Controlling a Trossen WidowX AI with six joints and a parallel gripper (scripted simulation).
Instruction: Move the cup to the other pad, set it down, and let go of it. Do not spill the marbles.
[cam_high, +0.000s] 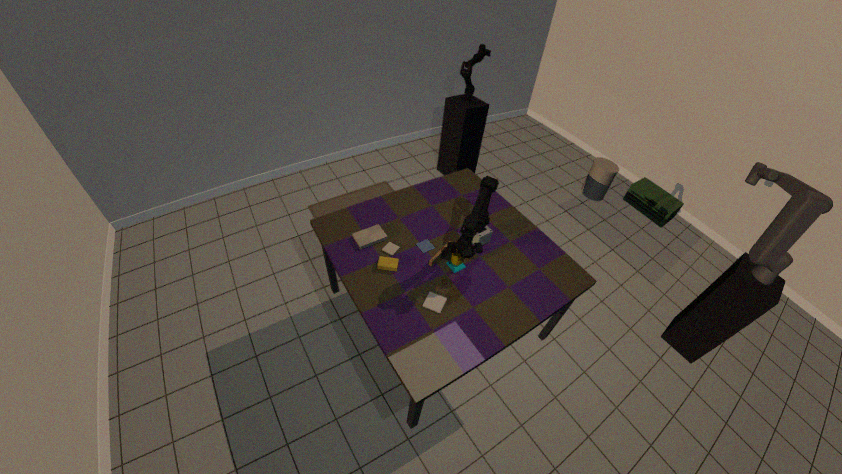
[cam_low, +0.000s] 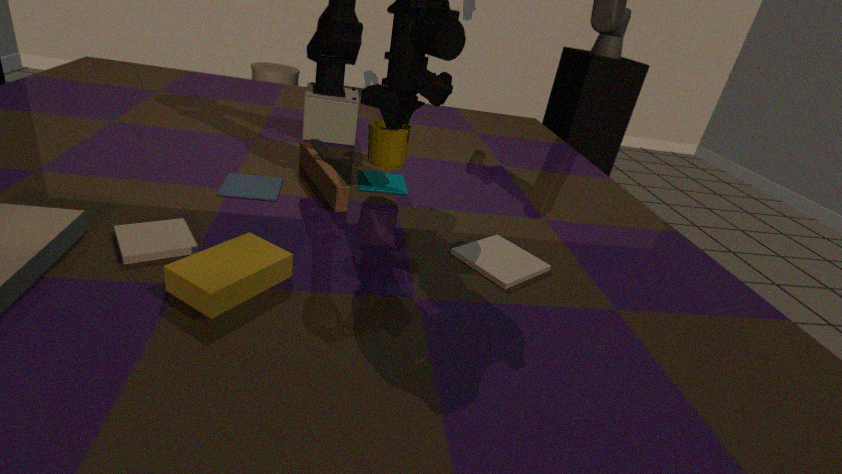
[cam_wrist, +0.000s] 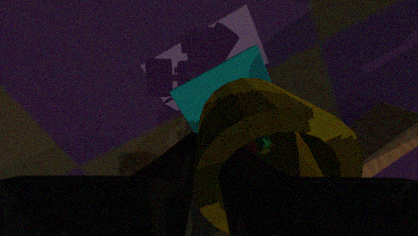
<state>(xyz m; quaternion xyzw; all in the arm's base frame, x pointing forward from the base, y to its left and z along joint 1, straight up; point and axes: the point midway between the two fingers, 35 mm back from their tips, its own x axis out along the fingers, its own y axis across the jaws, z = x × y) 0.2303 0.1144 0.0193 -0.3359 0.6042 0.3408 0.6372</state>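
Observation:
The yellow cup (cam_high: 456, 259) (cam_low: 388, 146) (cam_wrist: 330, 121) hangs upright or nearly so, low over or just behind the teal pad (cam_high: 456, 267) (cam_low: 382, 184) (cam_wrist: 220, 82). Its base looks clear of the pad. My gripper (cam_low: 397, 123) (cam_wrist: 206, 140) is shut on the cup's wall, with one finger inside the rim. Small green and red marbles (cam_wrist: 265, 145) show dimly inside the cup; the rest of the inside is dark or hidden by the finger. The blue pad (cam_high: 425, 245) (cam_low: 250, 187) lies bare on the other side of a wooden bar.
The wooden bar (cam_high: 436, 255) (cam_low: 324, 176) stands between the pads. A yellow block (cam_high: 387, 263) (cam_low: 229, 273), a small white tile (cam_high: 390, 248) (cam_low: 154, 240), a large pale slab (cam_high: 370, 236) (cam_low: 29, 235) and another white tile (cam_high: 434, 302) (cam_low: 500, 260) lie nearby.

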